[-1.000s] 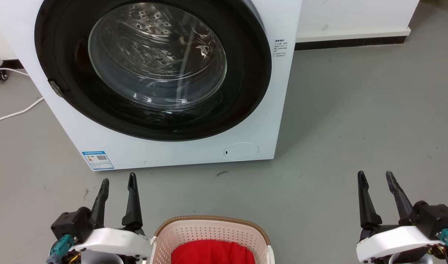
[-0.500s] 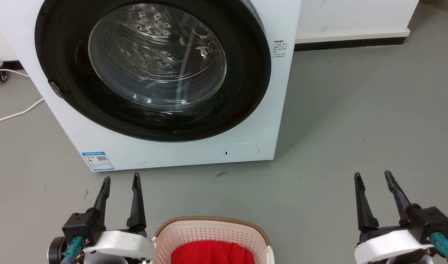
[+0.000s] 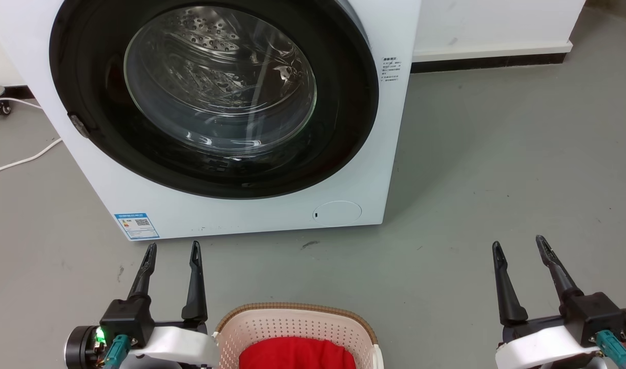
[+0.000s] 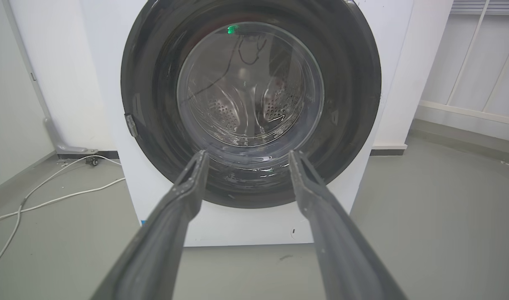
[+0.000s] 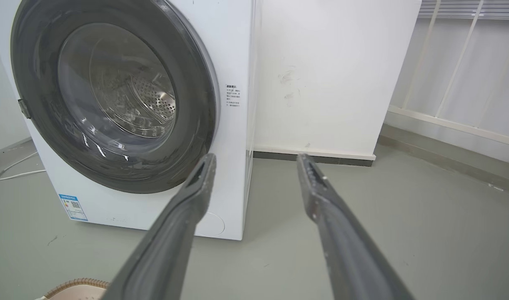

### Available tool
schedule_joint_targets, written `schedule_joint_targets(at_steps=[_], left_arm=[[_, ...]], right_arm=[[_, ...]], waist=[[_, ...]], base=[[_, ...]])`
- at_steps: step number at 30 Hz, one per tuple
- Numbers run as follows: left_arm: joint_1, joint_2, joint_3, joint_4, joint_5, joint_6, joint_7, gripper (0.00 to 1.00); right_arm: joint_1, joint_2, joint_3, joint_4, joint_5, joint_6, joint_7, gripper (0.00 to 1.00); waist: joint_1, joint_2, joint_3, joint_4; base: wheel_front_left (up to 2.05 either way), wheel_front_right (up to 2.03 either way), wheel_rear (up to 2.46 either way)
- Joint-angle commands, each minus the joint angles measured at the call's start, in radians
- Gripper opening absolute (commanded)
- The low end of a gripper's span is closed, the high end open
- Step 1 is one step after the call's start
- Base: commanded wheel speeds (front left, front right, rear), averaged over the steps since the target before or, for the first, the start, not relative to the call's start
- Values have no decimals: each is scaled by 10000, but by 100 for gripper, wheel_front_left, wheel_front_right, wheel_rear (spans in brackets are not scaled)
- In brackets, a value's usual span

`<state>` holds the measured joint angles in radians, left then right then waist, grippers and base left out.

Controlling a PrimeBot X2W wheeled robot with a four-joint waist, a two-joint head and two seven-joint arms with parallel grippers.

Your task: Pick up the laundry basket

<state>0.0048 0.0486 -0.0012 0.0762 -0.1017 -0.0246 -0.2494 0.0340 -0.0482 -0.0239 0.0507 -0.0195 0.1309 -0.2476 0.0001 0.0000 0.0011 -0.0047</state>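
While the basket point(image 3: 292, 322) sits on the floor point(image 3: 497, 179) at the bottom centre of the head view, in front of the washer point(image 3: 379, 154), both grippers hang beside it with fingers pointing toward the washer. The left gripper point(image 3: 173, 246) is just beside the basket's left side, jaws spread wide and holding nothing. The right gripper point(image 3: 518, 242) is well apart from the basket on its right, jaws equally wide and empty. A red cloth point(image 3: 297, 353) lies in the basket.
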Motion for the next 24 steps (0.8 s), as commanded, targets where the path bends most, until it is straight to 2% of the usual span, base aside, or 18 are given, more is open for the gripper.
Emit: schedule_joint_targets(at_steps=[1, 7, 24], left_arm=[[89, 28, -25, -75, 238, 54, -90, 100], [151, 28, -3, -135, 646, 91, -187, 100], [241, 27, 61, -79, 652, 245, -186, 100]], right_arm=[[89, -35, -18, -91, -217, -3, -101, 100], [144, -35, -4, -137, -504, -3, -191, 100], [171, -32, -147, 55, 515, -3, -182, 100]], waist=[[-1, 0, 0, 4], [-1, 0, -20, -1], [-1, 0, -44, -5]], base=[[0, 0, 0], [0, 0, 0], [0, 0, 0]])
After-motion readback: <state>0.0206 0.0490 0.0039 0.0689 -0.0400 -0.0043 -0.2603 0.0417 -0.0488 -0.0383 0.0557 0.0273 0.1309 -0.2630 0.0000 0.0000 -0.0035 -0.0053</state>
